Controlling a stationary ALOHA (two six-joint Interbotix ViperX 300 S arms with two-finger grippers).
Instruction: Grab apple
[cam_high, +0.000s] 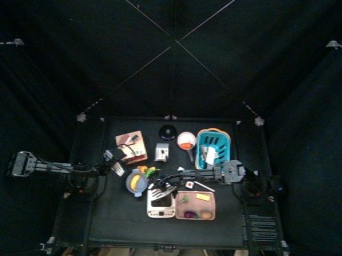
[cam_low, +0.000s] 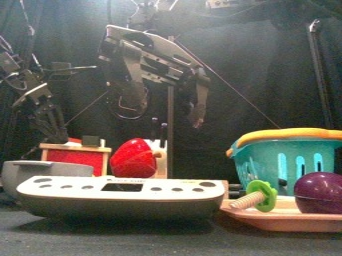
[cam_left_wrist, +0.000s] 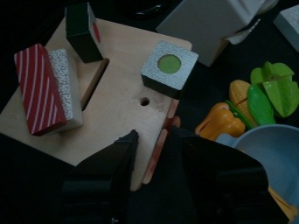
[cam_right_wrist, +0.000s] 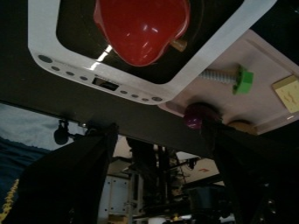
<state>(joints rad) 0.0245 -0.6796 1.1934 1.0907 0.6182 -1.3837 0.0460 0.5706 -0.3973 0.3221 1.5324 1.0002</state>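
Note:
The red apple (cam_right_wrist: 142, 31) lies on a white scale-like tray (cam_right_wrist: 222, 52). In the front view the apple (cam_low: 134, 158) shows behind that tray (cam_low: 114, 195). My right gripper (cam_low: 163, 105) hangs open straight above the apple, apart from it; its jaws stand wide in the right wrist view (cam_right_wrist: 163, 153). In the top view this gripper (cam_high: 166, 187) covers the apple. My left gripper (cam_left_wrist: 163, 171) is open and empty over a wooden board (cam_left_wrist: 111, 105) at the table's left (cam_high: 120, 160).
The board carries a red striped block (cam_left_wrist: 41, 87) and a block with a green disc (cam_left_wrist: 170, 66). A grey bowl (cam_left_wrist: 267, 153) stands beside green and yellow pieces. A teal basket (cam_low: 287, 160) and a pink tray (cam_low: 287, 218) with a purple fruit (cam_low: 321, 190) stand at the right.

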